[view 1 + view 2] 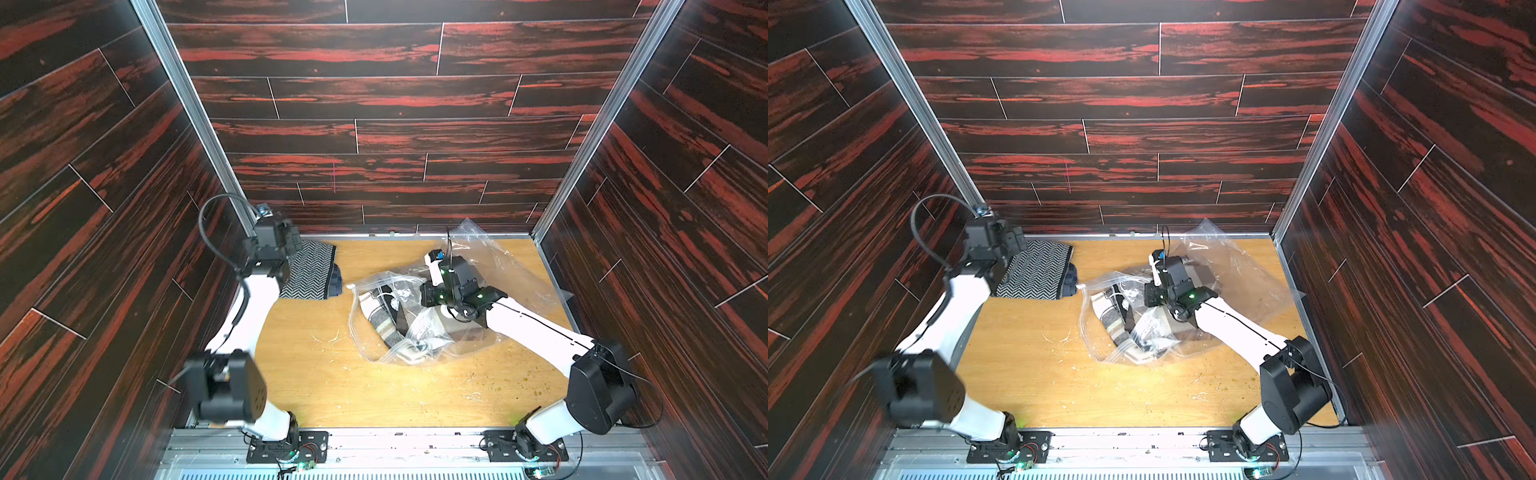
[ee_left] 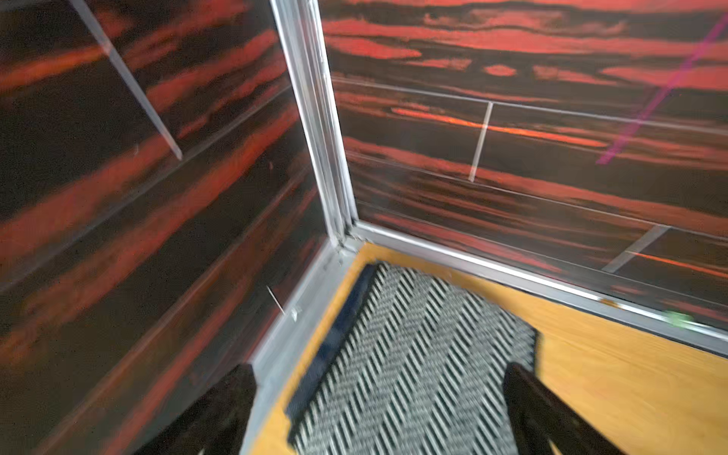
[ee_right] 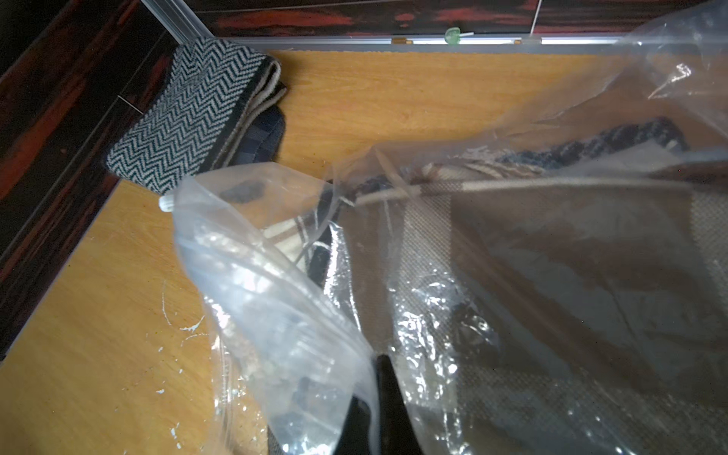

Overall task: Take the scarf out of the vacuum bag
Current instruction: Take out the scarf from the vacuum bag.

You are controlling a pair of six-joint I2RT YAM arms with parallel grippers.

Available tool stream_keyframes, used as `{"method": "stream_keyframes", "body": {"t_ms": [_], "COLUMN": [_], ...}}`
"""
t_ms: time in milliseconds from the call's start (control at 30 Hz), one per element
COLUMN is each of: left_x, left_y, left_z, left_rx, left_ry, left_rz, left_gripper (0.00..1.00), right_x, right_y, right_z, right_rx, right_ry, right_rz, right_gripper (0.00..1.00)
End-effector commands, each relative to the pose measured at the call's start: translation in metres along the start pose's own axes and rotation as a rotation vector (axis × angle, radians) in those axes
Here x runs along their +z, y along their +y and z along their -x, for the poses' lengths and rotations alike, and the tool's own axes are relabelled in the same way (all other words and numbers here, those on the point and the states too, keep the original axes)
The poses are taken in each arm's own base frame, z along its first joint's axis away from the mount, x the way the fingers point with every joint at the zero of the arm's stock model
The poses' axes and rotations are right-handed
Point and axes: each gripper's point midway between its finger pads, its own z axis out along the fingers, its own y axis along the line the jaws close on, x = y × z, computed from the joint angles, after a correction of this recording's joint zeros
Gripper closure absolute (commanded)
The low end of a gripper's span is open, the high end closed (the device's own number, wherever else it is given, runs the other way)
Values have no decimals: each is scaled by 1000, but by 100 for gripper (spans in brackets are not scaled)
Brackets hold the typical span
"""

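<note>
The left arm reaches toward the far left corner, elbow raised and wrist bent down. The left claw [image 2: 378, 372] stands wide apart and empty. Directly beneath it, showing between its fingers, lies the herringbone scarf [image 2: 413, 374]; I cannot tell whether they touch. The right arm comes in low from its base toward the middle of the table. The right claw [image 3: 380, 366] is closed tight, with the clear film of the vacuum bag [image 3: 275, 295] gathered at its tips and apparently pinched there.

The table [image 1: 332, 386] is light wood, scratched and flecked with pale scraps on the near side of both claws. Dark red wood-grain walls [image 1: 374, 104] with aluminium corner posts close it in on three sides.

The herringbone scarf is black and white, folded flat outside the bag. It lies on a dark blue cloth [image 3: 264, 134] that peeks out on the side toward the right claw. The vacuum bag is crumpled and glossy, spread around and beyond the right claw, with its far part puffed up. A small white clip [image 3: 166, 203] sits at the bag's corner nearest the left claw. Inside the bag, just ahead of the right claw's tips, lies a striped scarf [image 1: 376, 316] in cream, brown and dark bands.
</note>
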Motion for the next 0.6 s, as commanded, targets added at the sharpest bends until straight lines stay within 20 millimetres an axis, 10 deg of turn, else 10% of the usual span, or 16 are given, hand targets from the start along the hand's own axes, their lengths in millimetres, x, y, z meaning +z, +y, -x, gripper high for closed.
{"method": "stream_keyframes", "body": {"t_ms": [0,567], "left_x": [-31,-147], "left_y": [-9,-77], "left_z": [-32,-134], "left_rx": [-164,-646], "left_ry": [92,330], "left_rz": [-125,-687], "left_gripper": [1,7], "right_x": [-2,8], "right_y": [12,21], "right_z": [7,6], "right_rx": [-19,-22], "right_ry": [-7,55], "right_rz": [9,-26], "right_gripper": [100,100]}}
